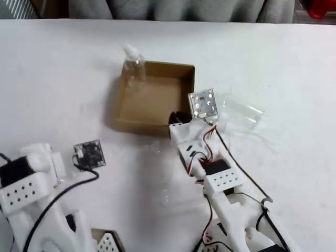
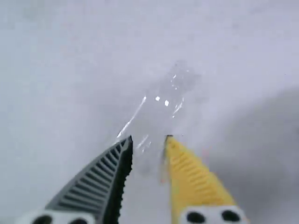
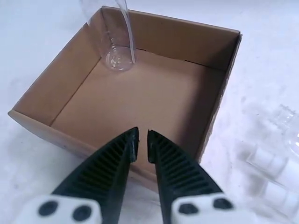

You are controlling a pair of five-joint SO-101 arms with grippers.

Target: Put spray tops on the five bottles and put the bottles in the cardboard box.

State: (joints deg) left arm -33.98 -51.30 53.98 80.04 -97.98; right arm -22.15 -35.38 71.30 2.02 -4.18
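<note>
The left gripper (image 2: 148, 140), one finger grey and one yellow, hangs low over the table (image 1: 63, 79) with its fingers apart and nothing clamped. A clear lying bottle (image 2: 161, 107) stretches away from the tips, its near end reaching into the gap between them, with bare white surface on either side. The right gripper (image 3: 142, 135) has its black fingers nearly together, a thin slit between them, holding nothing. It sits just above the near wall of the box (image 3: 56, 130), close to the box's near right corner in the high view. The box (image 1: 184, 84) is open on top and its floor is bare except at the far left corner, where a standing bottle (image 1: 134, 72) with a white top (image 1: 130, 51) is upright against the walls, well apart from the right gripper. Just beside the box's right wall, more clear bottles (image 1: 239, 113) lie on the table, near the right arm (image 1: 210, 157). The left arm (image 1: 26, 184) is at the near left edge, with open table between it and the box. The table is white and plain; past its far edge show grey folds (image 1: 157, 8) and something red (image 1: 321, 8).
</note>
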